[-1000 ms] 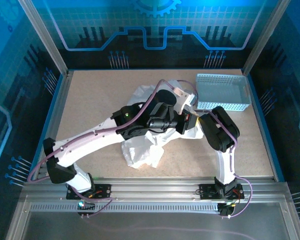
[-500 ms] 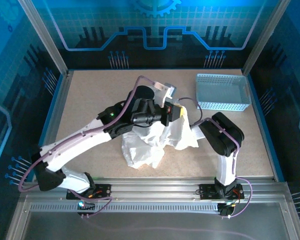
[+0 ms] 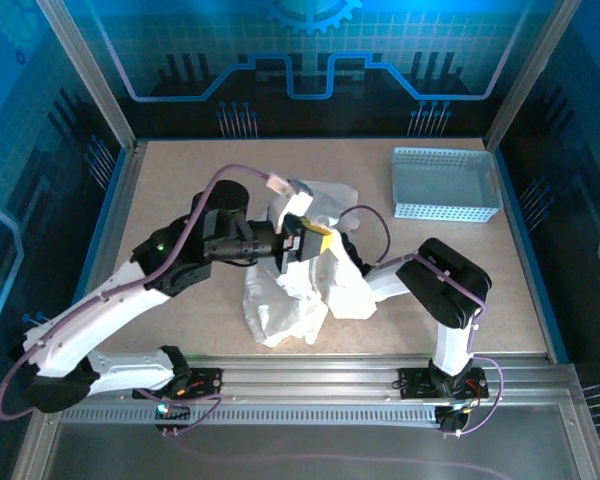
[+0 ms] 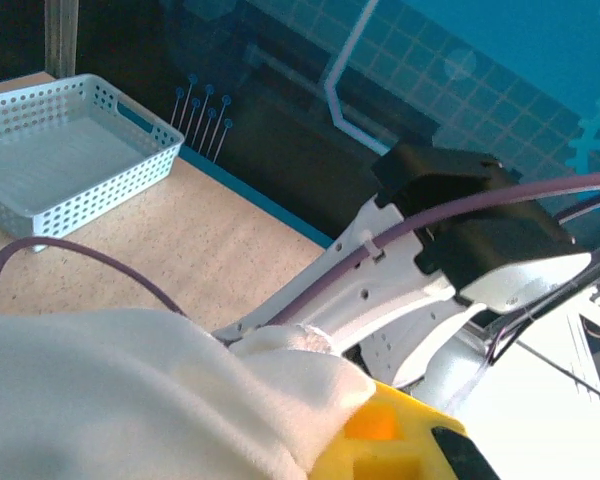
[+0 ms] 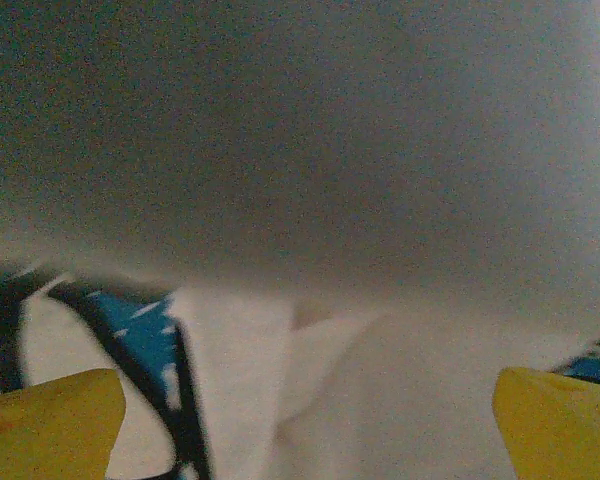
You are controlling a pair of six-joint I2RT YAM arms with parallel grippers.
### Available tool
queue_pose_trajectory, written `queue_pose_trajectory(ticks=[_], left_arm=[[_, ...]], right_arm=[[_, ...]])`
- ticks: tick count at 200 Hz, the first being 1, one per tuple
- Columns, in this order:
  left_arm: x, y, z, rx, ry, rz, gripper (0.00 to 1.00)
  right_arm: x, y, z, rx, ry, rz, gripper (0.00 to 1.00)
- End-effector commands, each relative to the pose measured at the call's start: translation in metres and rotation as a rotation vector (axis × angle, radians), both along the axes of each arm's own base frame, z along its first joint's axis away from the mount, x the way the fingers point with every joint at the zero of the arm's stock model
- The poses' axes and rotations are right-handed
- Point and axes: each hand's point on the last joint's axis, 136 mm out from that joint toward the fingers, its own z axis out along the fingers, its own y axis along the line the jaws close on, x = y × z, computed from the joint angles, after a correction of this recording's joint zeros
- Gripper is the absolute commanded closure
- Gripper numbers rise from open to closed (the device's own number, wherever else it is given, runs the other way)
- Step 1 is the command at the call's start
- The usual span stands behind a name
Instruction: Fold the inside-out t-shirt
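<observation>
Shifted leftward, left hand [image 3: 308, 240] clamped on inside-out t-shirt [image 3: 290, 305]; right hand [image 5: 300, 420] spread apart, blue print [image 5: 145, 330] before it blurred, unreadable.

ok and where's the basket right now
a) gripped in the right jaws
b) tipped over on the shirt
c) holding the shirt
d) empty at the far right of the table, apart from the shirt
d, the basket sits upright and empty at the far right of the table, with bare tabletop between it and the t-shirt.
</observation>
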Motion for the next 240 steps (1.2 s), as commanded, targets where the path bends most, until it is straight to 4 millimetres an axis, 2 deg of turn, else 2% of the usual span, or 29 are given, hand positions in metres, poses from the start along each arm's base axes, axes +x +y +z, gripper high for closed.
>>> queue_pose_trajectory(ticks=[1,22,49,71,91,111,127,155,172,205,225,240], left_arm=[[-0.016,0.021,-0.020,0.074,0.012,-0.013,1.00],[-0.009,0.039,-0.044,0.140,0.045,0.081,1.00],[0.011,0.061,-0.081,0.238,0.115,0.214,1.00],[0.030,0.070,-0.102,0.266,0.181,0.297,1.00],[0.041,0.057,-0.107,0.259,0.228,0.281,1.00],[0.051,0.032,-0.094,0.212,0.251,0.230,1.00],[0.056,0.015,-0.072,0.148,0.240,0.188,1.00],[0.058,-0.002,-0.040,0.071,0.196,0.147,1.00],[0.062,-0.002,-0.026,0.058,0.164,0.159,1.00],[0.071,0.021,-0.003,0.026,0.095,0.242,1.00],[0.080,0.027,0.008,0.001,0.119,0.252,1.00],[0.084,0.020,0.013,0.014,0.134,0.228,1.00]], right_arm=[[0.041,-0.060,0.012,-0.052,-0.075,-0.321,0.04],[0.052,-0.093,0.022,-0.014,-0.078,-0.430,0.04],[0.056,-0.116,0.039,0.006,-0.094,-0.488,0.04],[0.055,-0.119,0.044,0.003,-0.097,-0.471,0.04],[0.043,-0.102,0.042,-0.020,-0.114,-0.398,0.04],[0.026,-0.078,0.038,-0.031,-0.126,-0.328,0.04],[0.013,-0.065,0.033,-0.029,-0.119,-0.300,0.04],[0.004,-0.057,0.023,-0.052,-0.108,-0.306,0.04],[0.001,-0.061,0.018,-0.056,-0.098,-0.343,0.03],[0.000,-0.097,0.006,0.006,-0.028,-0.443,0.01],[-0.007,-0.098,0.008,-0.033,-0.057,-0.442,0.01],[-0.013,-0.093,0.010,-0.055,-0.092,-0.441,0.01]])
